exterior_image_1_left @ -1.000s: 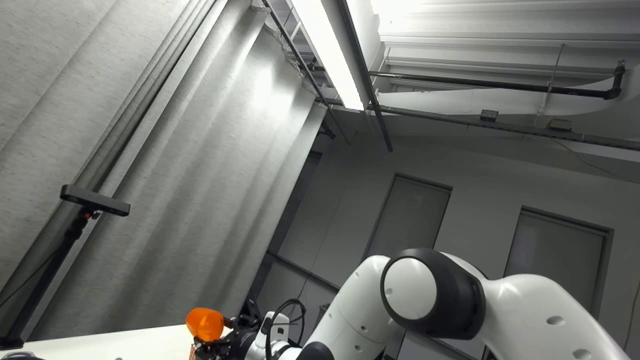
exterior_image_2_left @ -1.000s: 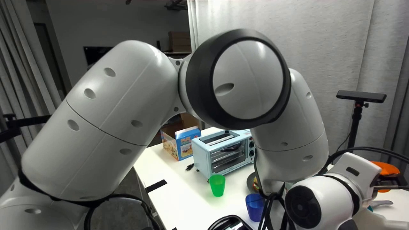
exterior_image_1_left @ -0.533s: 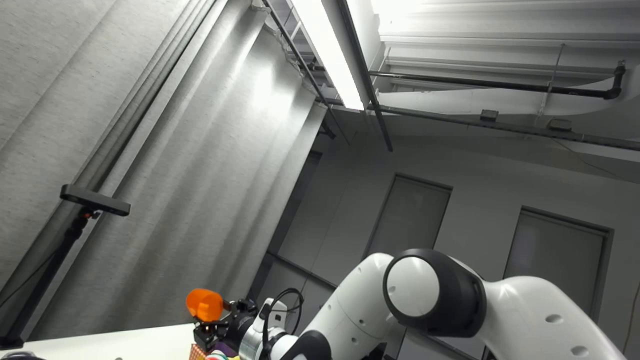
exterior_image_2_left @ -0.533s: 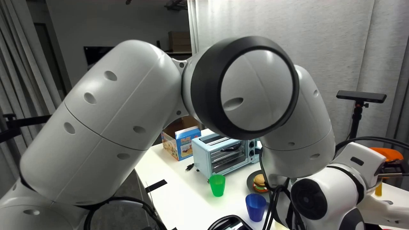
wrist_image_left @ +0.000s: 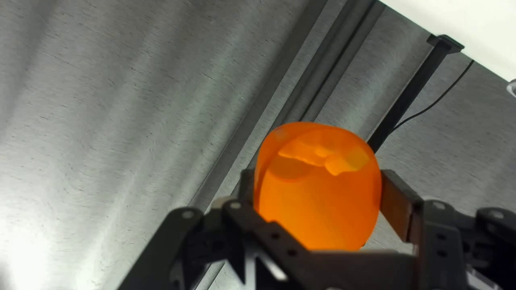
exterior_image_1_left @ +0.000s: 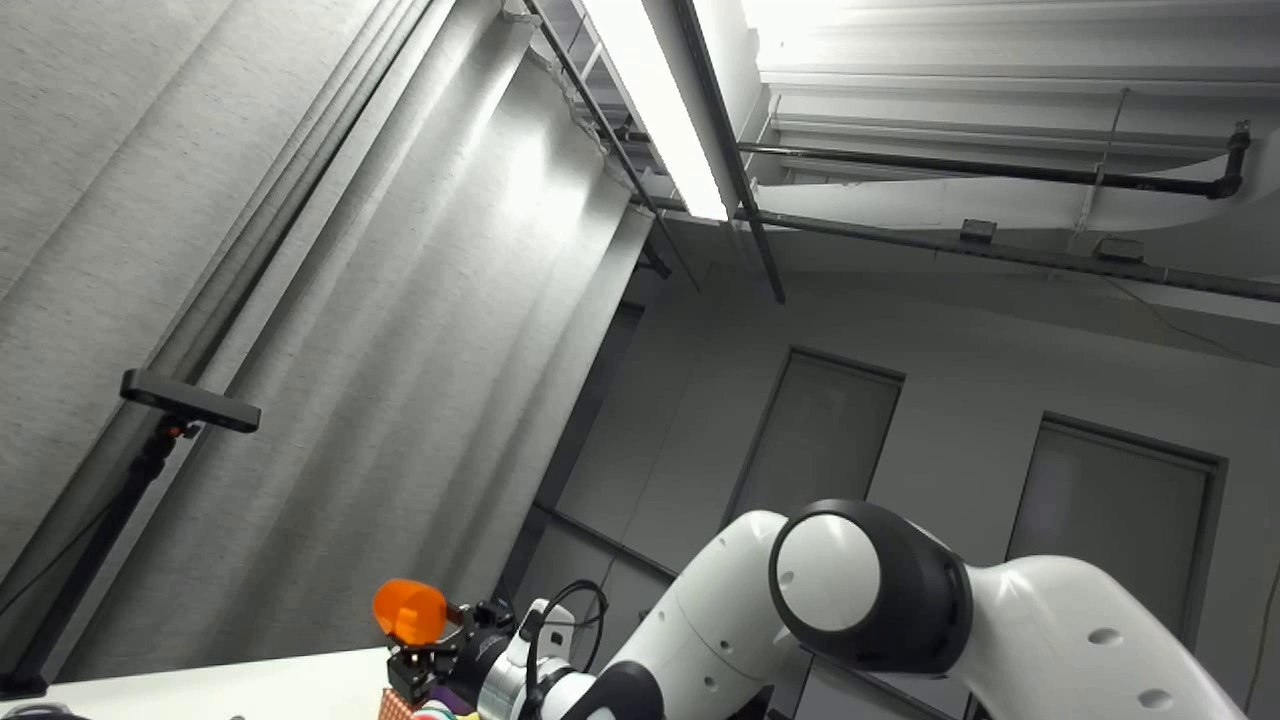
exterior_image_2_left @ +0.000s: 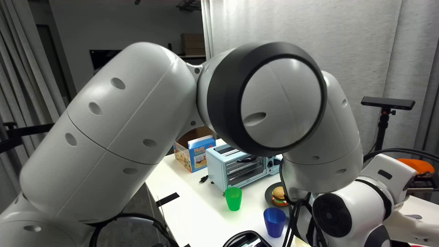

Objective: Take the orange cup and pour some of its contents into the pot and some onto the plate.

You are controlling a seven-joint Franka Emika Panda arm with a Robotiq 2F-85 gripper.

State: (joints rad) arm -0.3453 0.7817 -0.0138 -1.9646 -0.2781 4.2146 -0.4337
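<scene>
Wrist view: grey curtain (wrist_image_left: 121, 121) fills the left; at lower centre the gripper (wrist_image_left: 318, 193) grasps the orange cup (wrist_image_left: 322, 217), one finger pressed to each side. Yellowish patches show on or in the cup; it is held tilted. A white table (wrist_image_left: 487, 28) cuts across the upper right corner. In an exterior view, a camera on a stand (exterior_image_1_left: 190, 402) holds the lower left, then table, with the cup just above its edge line. In an exterior view, a wide stretch of table runs from its left edge, past a black tape strip (exterior_image_2_left: 168, 199), to the green cup (exterior_image_2_left: 233, 199); right of it, the blue cup (exterior_image_2_left: 274, 222) and grey plate (exterior_image_2_left: 269, 196) border the robot arm (exterior_image_2_left: 281, 103) in frame. Compared with one second ago, the orange cup is higher in both exterior views and the burger (exterior_image_2_left: 278, 193) on the plate more exposed. Left of the toaster oven (exterior_image_2_left: 236, 168), a blue carton (exterior_image_2_left: 202, 154) reads "PLAY"; smaller print is illegible.
</scene>
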